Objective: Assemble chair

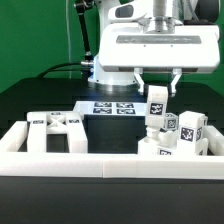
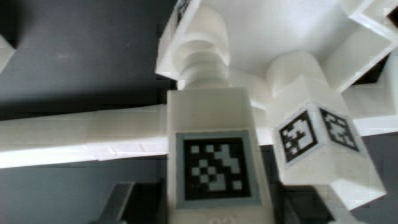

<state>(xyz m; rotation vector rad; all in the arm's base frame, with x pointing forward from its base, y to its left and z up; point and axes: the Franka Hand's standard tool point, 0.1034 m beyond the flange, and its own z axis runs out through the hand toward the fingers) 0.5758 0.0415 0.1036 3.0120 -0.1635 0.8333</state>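
Looking at the exterior view as a clock face, we find the gripper [image 1: 159, 80] near one o'clock, a big white body above the black table [image 1: 40, 100]. Its two fingers [image 1: 140, 74] come down on both sides of the top of an upright chair piece [image 1: 157, 104]. We read them as pinching this piece between them, not pressed together. The piece stands a little tilted and shows a square tag toward us.

Around it the space is crowded. At four o'clock from the upright chair piece, touching it or just beside it, is a cluster of tagged chair blocks [image 1: 185, 130]; we cannot tell which blocks are joined. At nine o'clock from it, near, the marker board [image 1: 113, 107] lies flat on the table. Further out at eight o'clock, well apart, a flat chair panel with openings [image 1: 55, 125] lies by the rail. The white border rail [image 1: 100, 160] runs across six o'clock, in front of all parts, and hides the foot of the cluster. Behind, at eleven o'clock, the arm's base [image 1: 108, 68] and a black cable [image 1: 72, 30] stand before a green wall.

In the wrist view the tagged piece fills much of the picture, and its narrow end [image 2: 199, 62] reaches toward other white parts. Whether it is seated there we cannot tell.
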